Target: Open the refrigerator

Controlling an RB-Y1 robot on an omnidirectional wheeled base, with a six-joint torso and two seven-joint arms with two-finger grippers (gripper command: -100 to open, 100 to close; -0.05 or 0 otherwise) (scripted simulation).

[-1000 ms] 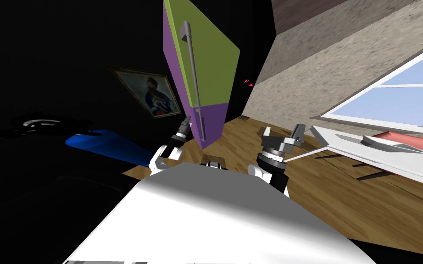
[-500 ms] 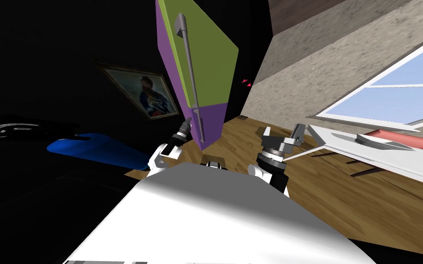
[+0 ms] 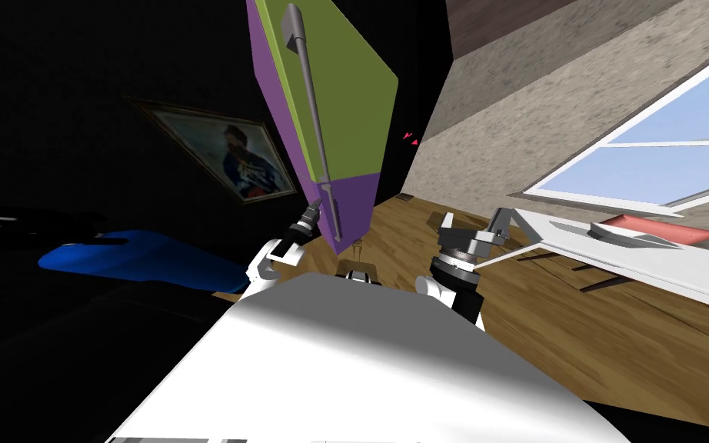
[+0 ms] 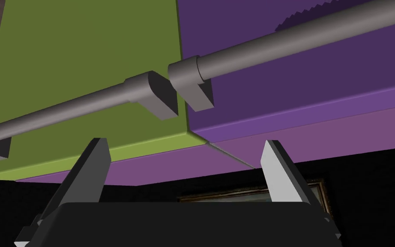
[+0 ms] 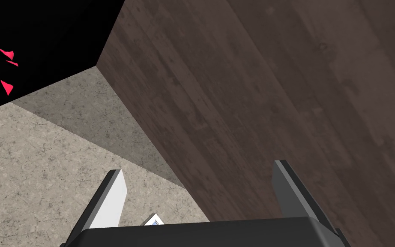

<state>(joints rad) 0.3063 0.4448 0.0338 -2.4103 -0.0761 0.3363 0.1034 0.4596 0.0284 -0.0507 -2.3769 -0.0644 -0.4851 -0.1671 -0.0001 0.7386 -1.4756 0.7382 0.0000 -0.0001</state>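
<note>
The refrigerator (image 3: 345,100) stands ahead, its upper door green, its lower door (image 3: 353,204) and side purple. A long grey handle (image 3: 311,100) runs down the green door. My left gripper (image 3: 313,209) hovers at the seam between the two doors, beside the handle's lower end. In the left wrist view this gripper (image 4: 187,169) is open and holds nothing. Its fingers (image 4: 91,165) stop short of the doors' edge, below the green door's handle (image 4: 64,113) and the purple door's handle (image 4: 278,47). My right gripper (image 3: 474,223) is open too, out to the right (image 5: 198,191).
A framed picture (image 3: 222,158) hangs left of the refrigerator, with a blue object (image 3: 138,258) below it amid a black area. To the right, a white table (image 3: 637,261) with a red item (image 3: 653,228) stands under a window (image 3: 653,154). The floor (image 3: 576,331) is wood.
My head view has swung: the refrigerator's top, the picture and the blue object drift left. My left gripper stays at the handle's lower end. The right arm keeps its pose.
</note>
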